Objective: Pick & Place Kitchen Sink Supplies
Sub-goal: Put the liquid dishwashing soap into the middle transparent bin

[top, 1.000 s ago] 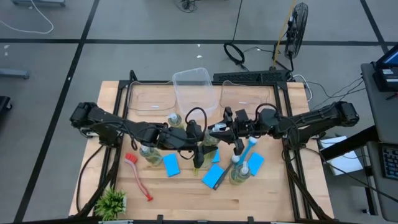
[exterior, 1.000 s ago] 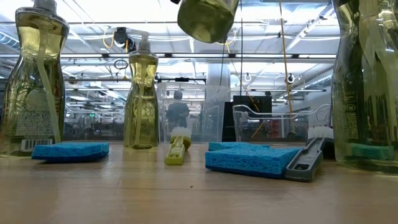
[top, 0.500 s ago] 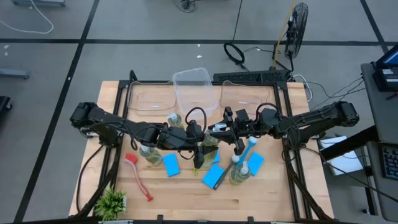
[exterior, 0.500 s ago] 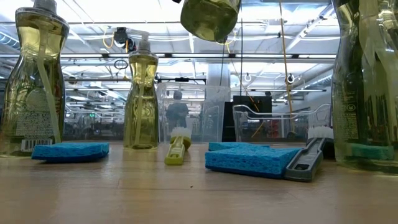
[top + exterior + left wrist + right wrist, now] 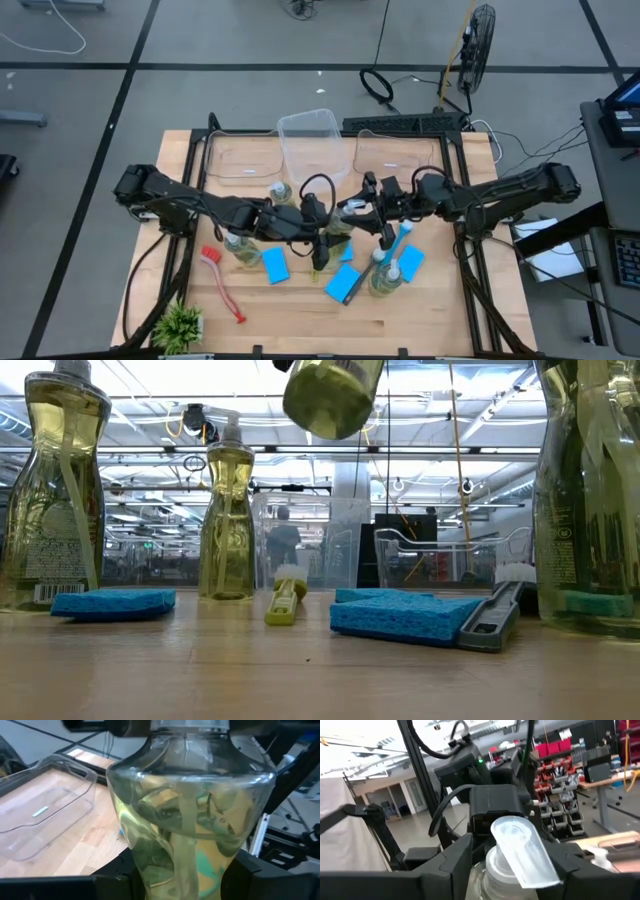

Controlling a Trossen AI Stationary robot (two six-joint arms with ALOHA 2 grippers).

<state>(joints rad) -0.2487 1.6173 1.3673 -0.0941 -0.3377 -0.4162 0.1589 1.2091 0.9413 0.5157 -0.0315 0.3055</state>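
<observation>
A clear pump bottle of yellow-green liquid (image 5: 338,226) hangs in the air over the table's middle, between my two grippers. In the low view only its tilted base (image 5: 330,398) shows at the top. My left gripper (image 5: 187,880) is shut on its body; my right gripper (image 5: 512,870) is opening around its neck. Three more bottles (image 5: 282,192) (image 5: 240,250) (image 5: 385,278) stand on their bases. Light-blue sponges (image 5: 275,265) (image 5: 343,283) (image 5: 410,262) lie flat. The red brush (image 5: 222,282), yellow-green brush (image 5: 320,255) and blue brush (image 5: 397,240) lie on the wood. My left gripper pinches the bottle's narrow waist (image 5: 150,870) between its two fingers (image 5: 112,882), coming level from the table's left. The bottle is lifted clear and tilted. My right gripper has the neck collar (image 5: 492,867) under the pump head (image 5: 522,852) between its fingers (image 5: 455,862), coming from the table's right.
Clear plastic tubs (image 5: 240,157) (image 5: 310,140) (image 5: 400,155) sit along the far edge. A small potted plant (image 5: 180,325) stands at the near left corner. Bare wood lies along the near edge, right of the plant. In the low view, bottles (image 5: 60,490) (image 5: 590,490) stand close at both sides.
The held bottle has tipped a little: in the low view its base has swung slightly left and lower. Both arms have stayed almost where they were.
</observation>
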